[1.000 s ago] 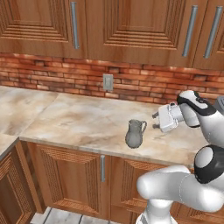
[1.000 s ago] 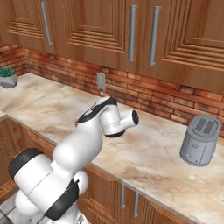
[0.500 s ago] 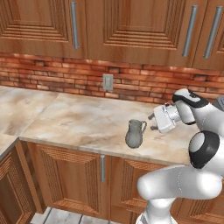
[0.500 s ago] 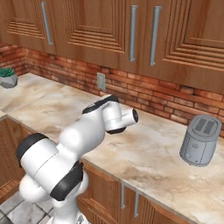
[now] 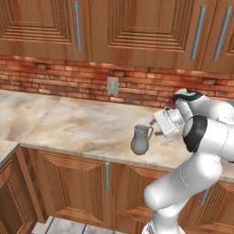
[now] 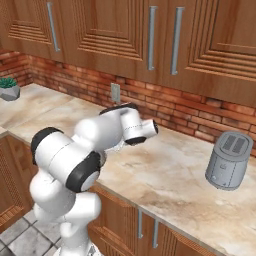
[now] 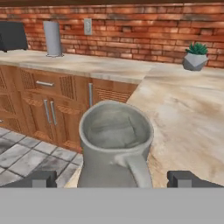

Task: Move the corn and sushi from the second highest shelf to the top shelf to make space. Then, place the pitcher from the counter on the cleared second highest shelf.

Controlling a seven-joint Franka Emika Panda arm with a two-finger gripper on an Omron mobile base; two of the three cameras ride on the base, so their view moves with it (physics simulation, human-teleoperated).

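Note:
The pitcher (image 5: 141,140), a dull grey metal jug, stands upright on the marble counter (image 5: 82,123) near its front edge. My gripper (image 5: 155,128) hovers just to its right, level with the neck, pointing at it. In the hand view the pitcher (image 7: 114,142) sits close and central, its curved handle turned toward me. My gripper (image 7: 113,179) is open, its two dark fingertips (image 7: 40,178) spread wider than the jug's belly and not touching it. The corn, the sushi and the shelves are out of view.
A boxy grey toaster (image 6: 229,160) stands on the counter to the right. A potted plant (image 6: 9,89) sits at the far left end. A wall outlet (image 5: 112,85) is set in the brick backsplash. Wooden upper cabinets (image 5: 137,27) hang above.
The hand has crept a little nearer the pitcher while the arm's elbow folded in toward the base. The jaws stayed open and the pitcher has not moved.

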